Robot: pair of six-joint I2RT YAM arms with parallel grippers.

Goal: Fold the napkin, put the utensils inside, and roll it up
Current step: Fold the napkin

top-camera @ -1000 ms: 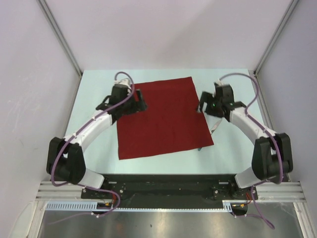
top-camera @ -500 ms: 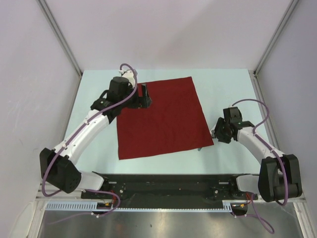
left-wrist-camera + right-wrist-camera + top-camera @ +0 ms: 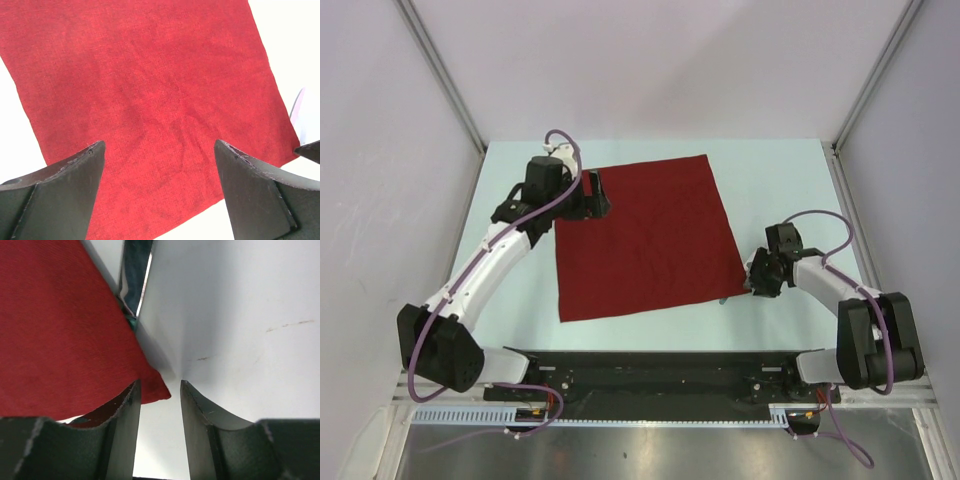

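Beside napkin point(image 3: 50, 330) edge, utensil point(image 3: 137, 275) plain only in right-wrist view.

Boxed in on three sides by plain pale lilac walls point(image 3: 640, 60) with slim metal corner posts point(image 3: 440, 75), evenly and softly lit, floored by a pale mint tabletop point(image 3: 780, 180) edged nearest by a black rail point(image 3: 650, 365) and brushed steel sheet point(image 3: 650, 450).

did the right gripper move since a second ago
Yes. The right gripper has come toward the near edge of the table, from beside the middle of the napkin's right edge down to its near right corner.
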